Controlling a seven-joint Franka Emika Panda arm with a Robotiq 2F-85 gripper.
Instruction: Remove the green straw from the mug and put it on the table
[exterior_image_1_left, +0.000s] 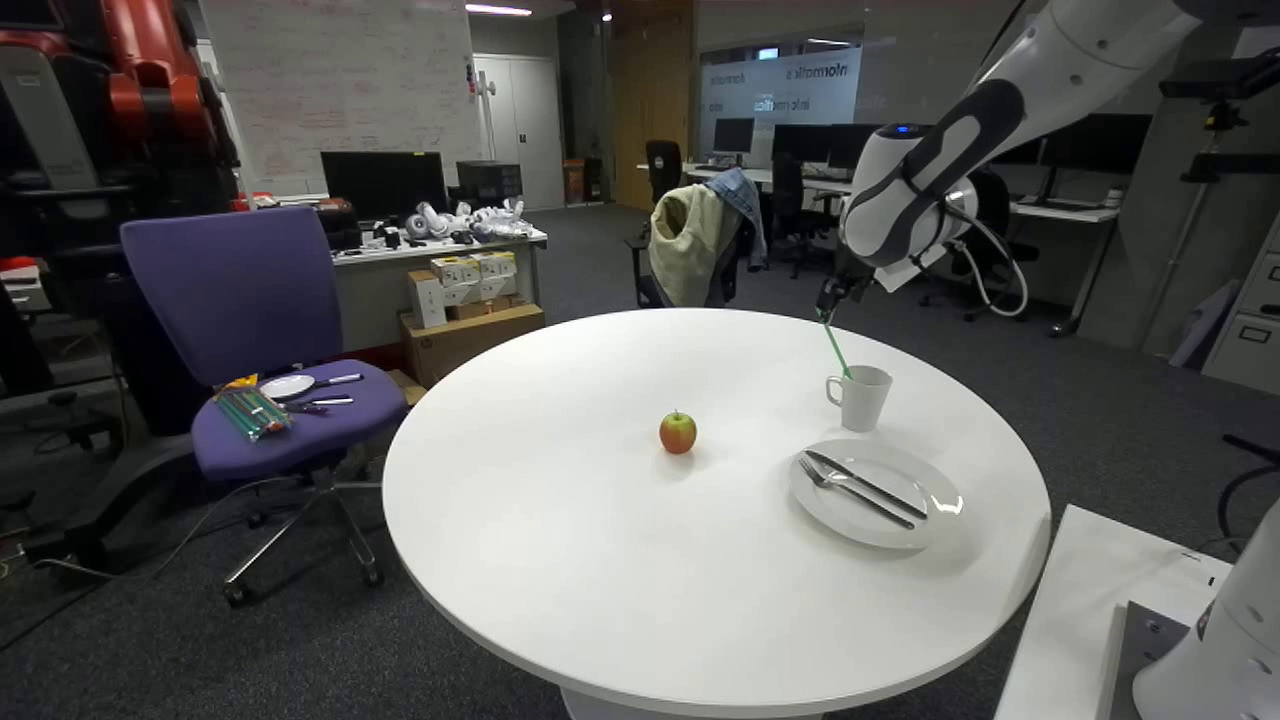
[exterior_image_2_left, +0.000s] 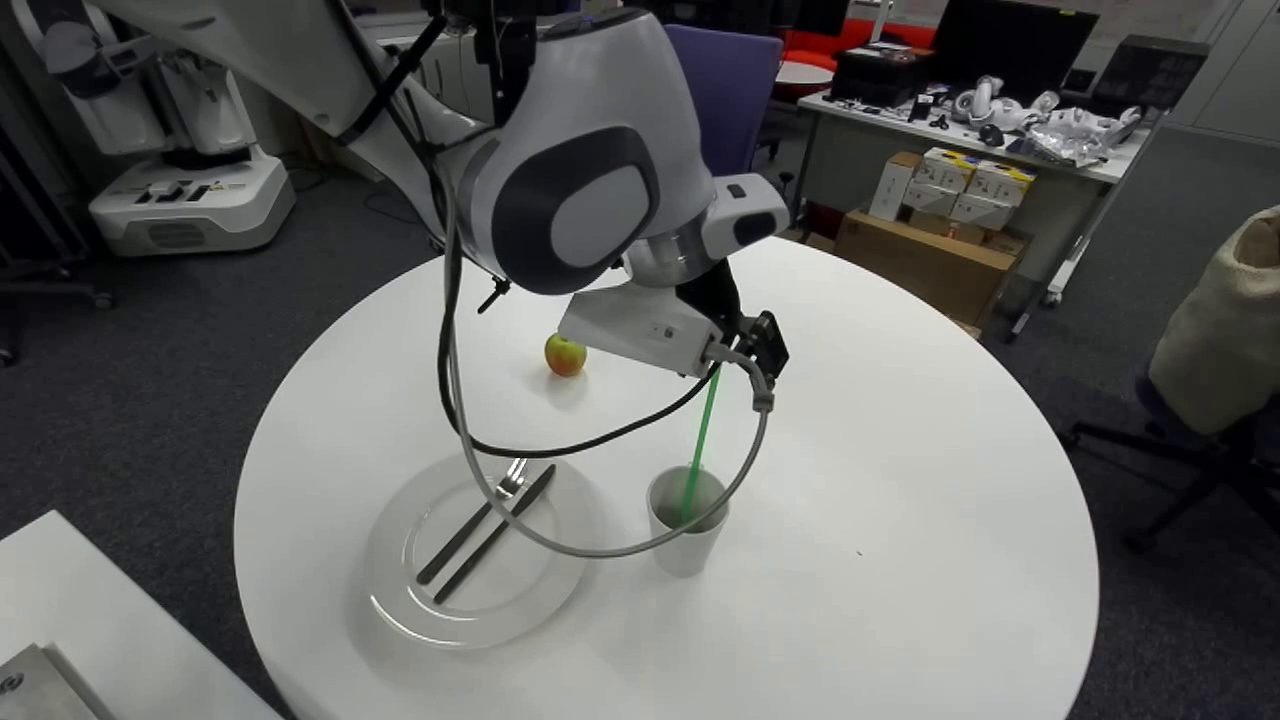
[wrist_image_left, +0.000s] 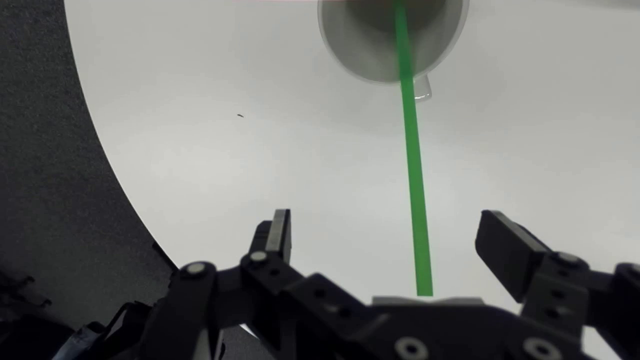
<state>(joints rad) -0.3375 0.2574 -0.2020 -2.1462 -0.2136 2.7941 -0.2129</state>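
The green straw (exterior_image_1_left: 836, 348) stands tilted in the white mug (exterior_image_1_left: 864, 400). Both also show in an exterior view, the straw (exterior_image_2_left: 704, 425) rising from the mug (exterior_image_2_left: 685, 558) toward the gripper. In the wrist view the straw (wrist_image_left: 414, 160) leans over the rim of the mug (wrist_image_left: 370, 55) near its handle. Its free end lies between the fingers of my gripper (wrist_image_left: 386, 217), close to the palm. The fingers are wide apart, with a gap on each side of the straw. The gripper (exterior_image_1_left: 835, 298) is above the white table (exterior_image_1_left: 600, 560). The straw's lower end is hidden inside the mug.
A white plate (exterior_image_1_left: 825, 512) with a dark-handled knife (exterior_image_1_left: 865, 482) and fork (exterior_image_1_left: 850, 490) lies near the mug. An apple (exterior_image_1_left: 678, 433) sits toward the table's middle. Cables (exterior_image_2_left: 600, 552) hang from the arm and cross in front of the plate and mug in an exterior view.
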